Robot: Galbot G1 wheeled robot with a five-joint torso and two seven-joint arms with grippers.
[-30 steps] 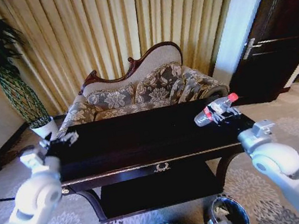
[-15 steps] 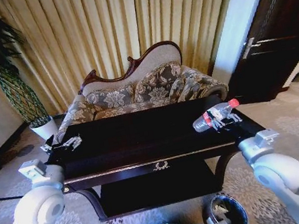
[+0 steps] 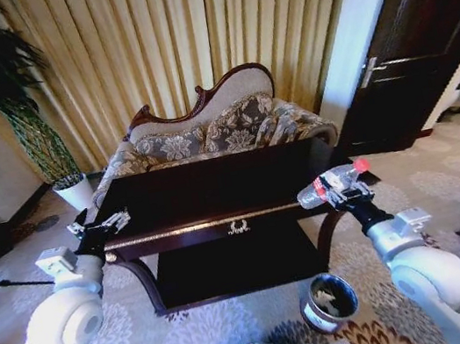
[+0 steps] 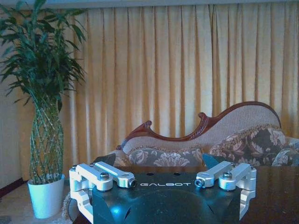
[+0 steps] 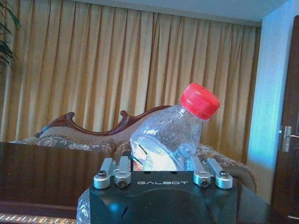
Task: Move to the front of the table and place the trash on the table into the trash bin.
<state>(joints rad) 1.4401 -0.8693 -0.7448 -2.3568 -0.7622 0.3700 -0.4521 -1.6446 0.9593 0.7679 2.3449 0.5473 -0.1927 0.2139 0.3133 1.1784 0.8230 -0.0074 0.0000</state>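
The trash bin point(image 3: 328, 301) stands on the carpet below and inboard of the right gripper point(image 3: 338, 192), near the robot's base, with white paper scraps inside. The right gripper is clamped on the clear bottle point(image 3: 330, 184), which lies tilted across it, red cap point(image 5: 200, 100) pointing outward and up. Gripper and bottle hang in the air just off the front right corner of the table point(image 3: 216, 194), above the carpet and not over the bin.

Step in hand, by judgement: carrying the bottle from the table to the bin. The next move calls for bringing the right gripper down and inward until the bottle is over the bin's mouth, then releasing.

The left gripper point(image 3: 99, 229) is beside the table's front left corner, fingers point(image 4: 100, 176) spread wide and holding nothing.

Compared with one second ago, the whole head view has shifted: the table and the sofa point(image 3: 210, 135) behind it sit farther off and more carpet shows, so the camera has backed away. The bottle, then over the tabletop, is now clear of its edge, and the bin shows in full.
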